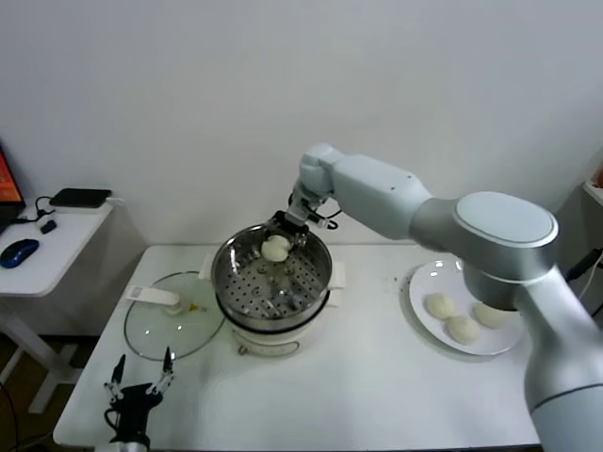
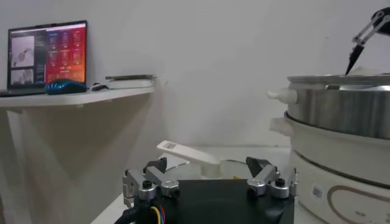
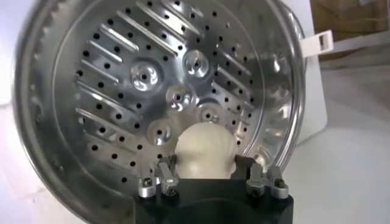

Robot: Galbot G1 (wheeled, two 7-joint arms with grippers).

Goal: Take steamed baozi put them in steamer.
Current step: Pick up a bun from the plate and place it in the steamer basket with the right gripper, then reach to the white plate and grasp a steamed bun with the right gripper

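White table [image 1: 377, 395], plain wall; at frame centre the right gripper [image 1: 282, 236] pinches a baozi [image 1: 276, 249] over the steamer [image 1: 226, 273]. Looks soft and light, so grab its sides gently. Left gripper [image 1: 139, 380] idles released, lower left.

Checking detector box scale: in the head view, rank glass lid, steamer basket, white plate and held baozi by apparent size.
1. Steamer basket and glass lid: look alike, no ranking.
2. White plate, partly hidden by the right arm.
3. Baozi, in the right gripper.
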